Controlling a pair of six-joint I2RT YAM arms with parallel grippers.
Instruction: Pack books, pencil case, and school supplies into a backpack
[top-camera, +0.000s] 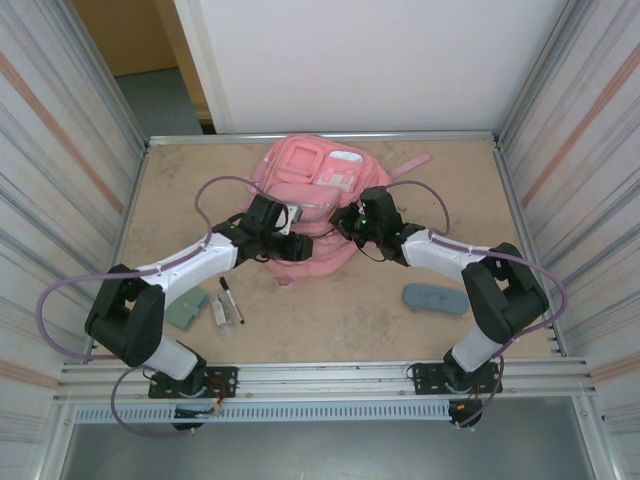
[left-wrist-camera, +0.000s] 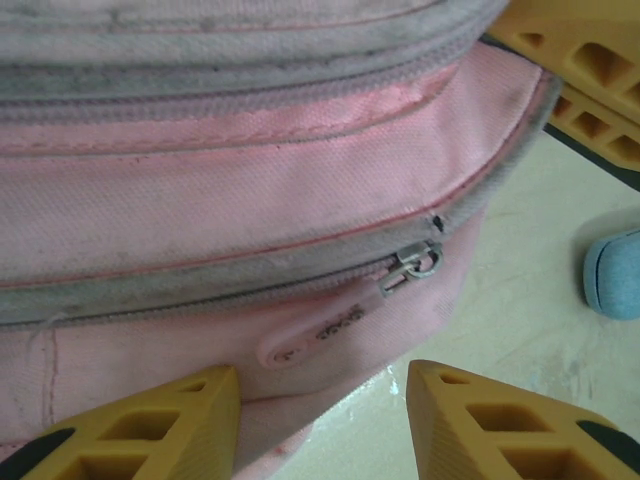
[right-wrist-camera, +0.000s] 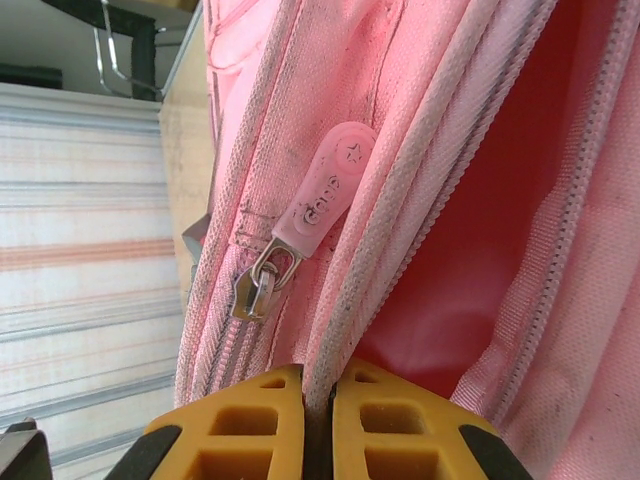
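Early going by the look of things: pinching the zip edge of the backpack (top-camera: 310, 195), far middle of the table (top-camera: 340, 320), with the right gripper (right-wrist-camera: 318, 385) clamped shut on pink fabric, red lining (right-wrist-camera: 480, 250) peeking through the gap. Hovering at the zip pull (left-wrist-camera: 315, 335) with the left gripper (left-wrist-camera: 325, 385) half open, gripping nothing. Plenty left to pack: pencil case (top-camera: 434, 298) out on the table to the right, marker (top-camera: 231, 298), grey-green block (top-camera: 187, 308) and pale stick (top-camera: 218, 312) lying near left.

- Near part of backpack (top-camera: 318, 175) hidden beneath left arm (top-camera: 190, 262) and right arm (top-camera: 445, 250) (top view).
- Pencil case (left-wrist-camera: 612, 272) cut off by right edge, one rounded end visible.
- Lettering on zip pull (left-wrist-camera: 315, 338) blurred, unreadable.
- Pale piece (top-camera: 218, 312) beside marker (top-camera: 231, 299) too small to identify.
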